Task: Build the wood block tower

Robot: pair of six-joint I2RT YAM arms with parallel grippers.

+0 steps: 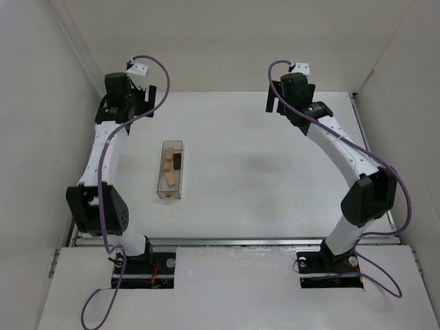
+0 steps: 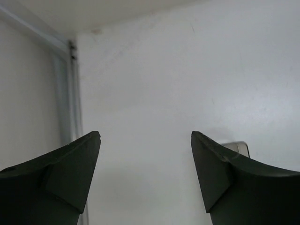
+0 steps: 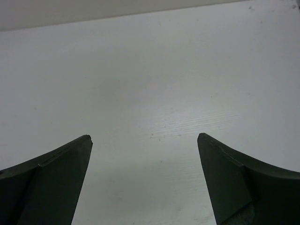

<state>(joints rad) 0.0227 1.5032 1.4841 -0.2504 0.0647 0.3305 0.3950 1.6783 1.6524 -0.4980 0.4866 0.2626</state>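
Several small light-tan wooden blocks (image 1: 168,167) and one dark brown block (image 1: 177,161) lie loose inside a clear plastic box (image 1: 171,187) on the left of the white table. No arch or tower stands anywhere. My left gripper (image 1: 142,102) is open and empty at the far left, beyond the box and apart from it. In the left wrist view the left gripper (image 2: 145,137) frames bare table, and a corner of the box (image 2: 238,147) peeks behind the right finger. My right gripper (image 1: 276,103) is open and empty at the far right; the right wrist view (image 3: 144,138) shows only table.
White walls (image 1: 41,137) enclose the table on the left, back and right. A metal rail (image 1: 234,241) runs along the table's near edge in front of the arm bases. A wall edge strip (image 2: 70,93) shows at the left of the left wrist view.
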